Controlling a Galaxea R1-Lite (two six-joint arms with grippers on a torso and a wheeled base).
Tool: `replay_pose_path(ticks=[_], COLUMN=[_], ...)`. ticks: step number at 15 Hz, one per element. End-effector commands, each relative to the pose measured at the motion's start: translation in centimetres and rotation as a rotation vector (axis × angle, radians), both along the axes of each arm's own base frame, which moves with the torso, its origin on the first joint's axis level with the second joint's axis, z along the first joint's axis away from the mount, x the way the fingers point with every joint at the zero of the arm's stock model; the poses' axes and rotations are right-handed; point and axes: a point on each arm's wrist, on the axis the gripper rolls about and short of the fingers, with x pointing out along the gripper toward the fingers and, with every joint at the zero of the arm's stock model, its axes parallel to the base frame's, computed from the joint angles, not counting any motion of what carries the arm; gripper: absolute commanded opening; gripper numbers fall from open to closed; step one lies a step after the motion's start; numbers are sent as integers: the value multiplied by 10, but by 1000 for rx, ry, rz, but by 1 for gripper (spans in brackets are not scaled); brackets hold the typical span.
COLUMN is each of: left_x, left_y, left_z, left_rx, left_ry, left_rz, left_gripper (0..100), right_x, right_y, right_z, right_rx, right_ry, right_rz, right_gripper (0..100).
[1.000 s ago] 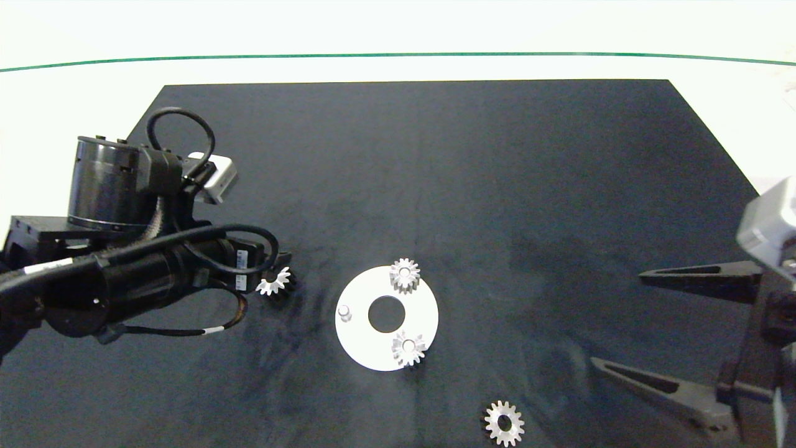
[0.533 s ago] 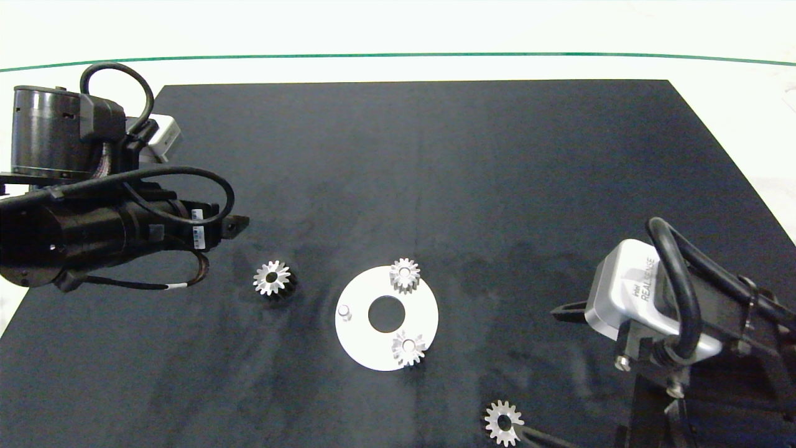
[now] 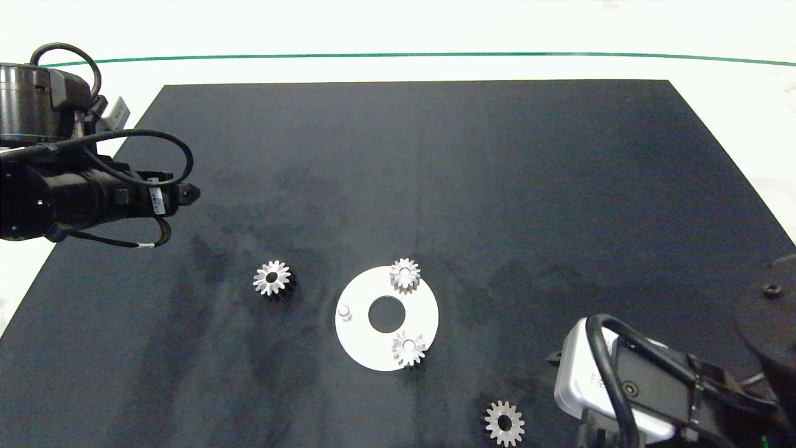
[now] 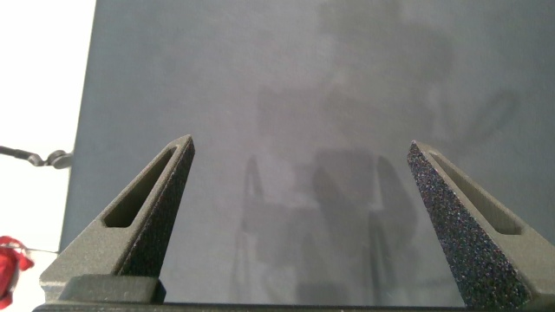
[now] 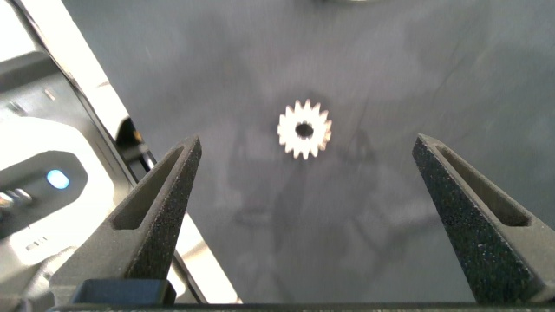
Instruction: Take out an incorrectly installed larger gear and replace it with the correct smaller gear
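My right tool hangs wide open and empty over the flat silver wide-holed gear. Fetching the replacement is in hand; next I lower and close on it.

Bare mat all around the smaller gear (nothing crowding it)

White table with a thin green line near its far edge carries a black mat. Lying directly on the mat: a white ring-shaped plate, the larger gear well to its left, and the smaller gear near the mat's front edge. The plate bears two silver gears and one bare peg.
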Motion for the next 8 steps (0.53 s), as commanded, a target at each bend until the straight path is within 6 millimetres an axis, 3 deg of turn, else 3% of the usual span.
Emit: replay_pose_path(ticks=[1, 8], left_x=[-2, -9], left_y=[7, 13], left_z=[6, 17], left_rx=[-1, 0], left_ry=[-23, -60], left_rz=[26, 48], left_gripper=[100, 100], right_x=[3, 15], right_y=[1, -9], right_z=[-17, -45], right_rx=[-66, -152], right_ry=[31, 84], right_rz=[-16, -90], right_gripper=[100, 100])
